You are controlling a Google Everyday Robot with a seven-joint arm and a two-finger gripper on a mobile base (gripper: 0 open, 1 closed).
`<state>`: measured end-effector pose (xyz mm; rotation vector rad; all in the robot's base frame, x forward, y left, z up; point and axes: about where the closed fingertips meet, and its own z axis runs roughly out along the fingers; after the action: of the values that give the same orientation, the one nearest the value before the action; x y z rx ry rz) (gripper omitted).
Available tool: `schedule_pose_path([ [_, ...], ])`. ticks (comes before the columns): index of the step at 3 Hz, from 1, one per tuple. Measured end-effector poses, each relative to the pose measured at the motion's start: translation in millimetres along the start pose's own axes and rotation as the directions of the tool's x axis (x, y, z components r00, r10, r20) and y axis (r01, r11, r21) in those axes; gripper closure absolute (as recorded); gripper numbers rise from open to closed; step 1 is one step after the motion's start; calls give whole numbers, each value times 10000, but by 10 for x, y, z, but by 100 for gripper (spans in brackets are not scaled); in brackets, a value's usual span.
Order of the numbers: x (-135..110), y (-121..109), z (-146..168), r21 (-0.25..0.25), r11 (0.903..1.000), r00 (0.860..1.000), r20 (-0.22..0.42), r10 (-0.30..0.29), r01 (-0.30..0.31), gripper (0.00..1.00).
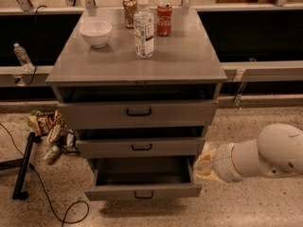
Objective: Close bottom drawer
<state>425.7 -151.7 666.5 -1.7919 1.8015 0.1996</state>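
Note:
The bottom drawer (142,192) is the lowest of three in a grey metal cabinet (137,65). It has a narrow front with a small black loop handle and stands pulled far out, its inside empty. The middle drawer (140,147) and top drawer (138,112) each stand out a little. My gripper (203,167) is at the end of the white arm (265,155) that comes in from the right. It sits beside the right rear corner of the bottom drawer, just below the middle drawer's right end.
On the cabinet top stand a white bowl (96,33), a clear water bottle (143,28) and two cans (164,19). Snack bags and litter (49,129) lie on the floor at the left, with a black stand leg and cable (23,167). A bottle (21,56) stands on the left ledge.

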Motion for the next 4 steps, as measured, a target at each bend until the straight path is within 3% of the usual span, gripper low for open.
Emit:
schedule_pose_path([
  [1,364,50,503,-301,9995,9997,221,123,-117,100],
  [2,824,105,1213,-450,9989,9979,641,125,-96,100],
  [3,1130,124,1718,-342,9994,9961,876,129,-100,100],
  [4,1165,174,1823,-462,9988,9953,944,210,-167,100],
])
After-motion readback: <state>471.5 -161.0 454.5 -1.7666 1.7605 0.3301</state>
